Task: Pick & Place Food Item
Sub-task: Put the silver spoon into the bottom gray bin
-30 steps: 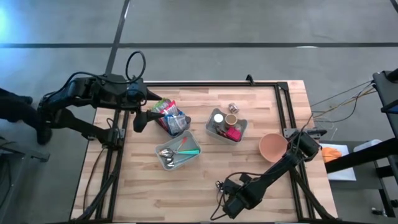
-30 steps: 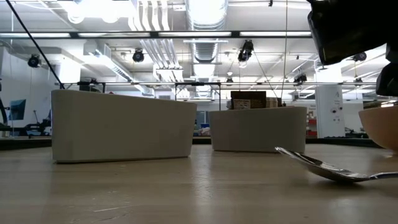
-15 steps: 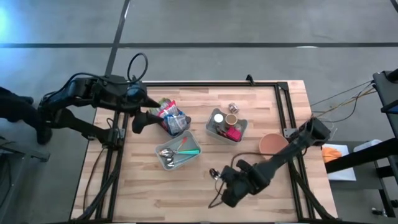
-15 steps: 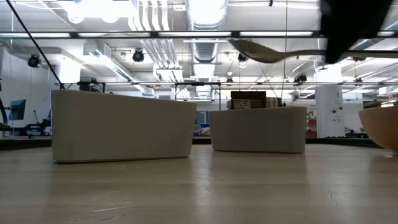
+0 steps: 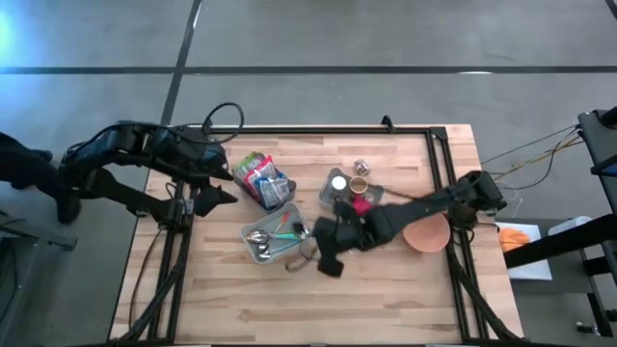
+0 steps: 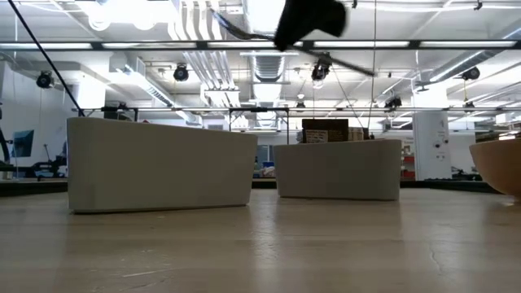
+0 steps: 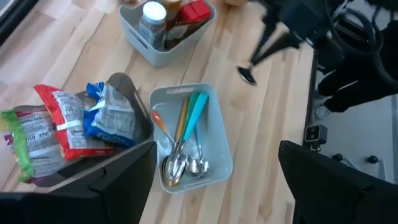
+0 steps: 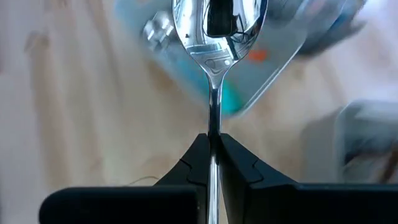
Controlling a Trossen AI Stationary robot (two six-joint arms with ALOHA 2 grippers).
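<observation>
Package print is too small to read. The right end effector (image 8: 212, 149) is clamped on a shiny metal spoon (image 8: 217, 37) just at 4 o'clock of the pale plastic cutlery bin (image 5: 275, 234) on the wooden worktop (image 5: 241, 299). The left end effector (image 5: 227, 181), fingers apart, hangs at 9 o'clock of crinkly snack packets (image 5: 258, 173).

From above, the right gripper (image 5: 323, 253) is a dark smear beside the cutlery bin (image 5: 301, 224), so the spoon (image 8: 214, 37) it pinches cannot be made out there. The low view cuts the bowl (image 6: 503, 163) at its edge. Lettering on the snack packets (image 7: 68, 121) is too small to read, and the jars in the condiment bin (image 7: 163, 53) are cropped.
</observation>
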